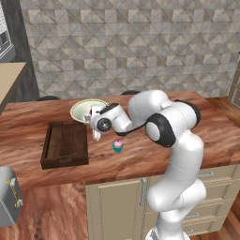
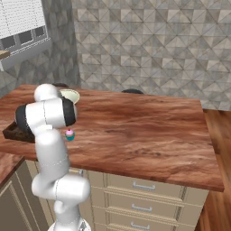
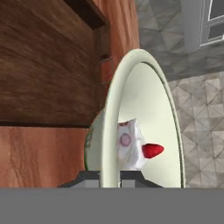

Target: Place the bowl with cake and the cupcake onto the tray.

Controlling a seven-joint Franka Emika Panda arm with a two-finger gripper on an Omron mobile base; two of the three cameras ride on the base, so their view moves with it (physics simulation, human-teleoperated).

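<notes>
Grey-beige tiles in a triangle pattern cover the back wall, and below them runs a reddish-brown wooden table (image 1: 140,150) set on cream drawers with metal handles. On the table's left part lies the tray (image 1: 65,145) — dark brown, rectangular, with low raised sides. Just beyond the tray's far right corner sits the bowl with cake (image 1: 84,108), pale cream-green, wide and shallow; in the hand view its rim (image 3: 109,131) runs up the middle of the picture, with the white cake slice (image 3: 129,146) and its red topping inside. The bowl sits outside the tray, beside it.

The white arm bends leftward across the table, and its tool (image 1: 96,123) is at the bowl's near rim. In the hand view the 2 dark fingertips (image 3: 89,177) stand 1 on each side of the rim, pressed together on it — the tool is pinching the bowl's edge. Whether the bowl's base rests on the table or is slightly raised cannot be told.

The cupcake (image 1: 117,146), tiny with a teal-blue wrapper and pink frosting, stands upright on the bare table to the right of the tray, apart from it and nearer the front edge than the bowl. In the right base view the cupcake (image 2: 69,134) appears just beside the arm's dark elbow joint, with an end of the tray (image 2: 13,133) showing behind the arm.

A silver toaster (image 1: 9,197) is at the lower left of the left base view, on the adjoining counter.
</notes>
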